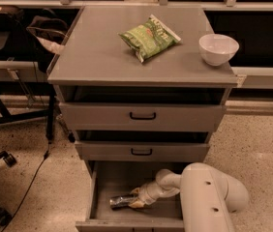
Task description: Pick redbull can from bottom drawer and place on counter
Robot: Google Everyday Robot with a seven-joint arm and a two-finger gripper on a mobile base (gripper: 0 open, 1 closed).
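The redbull can [120, 201], silver with bluish patches, lies on its side on the grey floor of the open bottom drawer [122, 178], near its front left. My gripper [134, 200] reaches into the drawer from the right, its fingers on either side of the can's right end, closed on it. The can is low, at or just above the drawer floor. The white arm [209, 197] comes in from the lower right. The counter [98, 57] is the grey top of the cabinet above.
A green chip bag [148, 37] sits near the counter's middle and a white bowl [218, 48] at its right edge. The two upper drawers [142, 116] stand slightly open. A dark chair base [1, 161] and a cable [30, 182] are on the floor at left.
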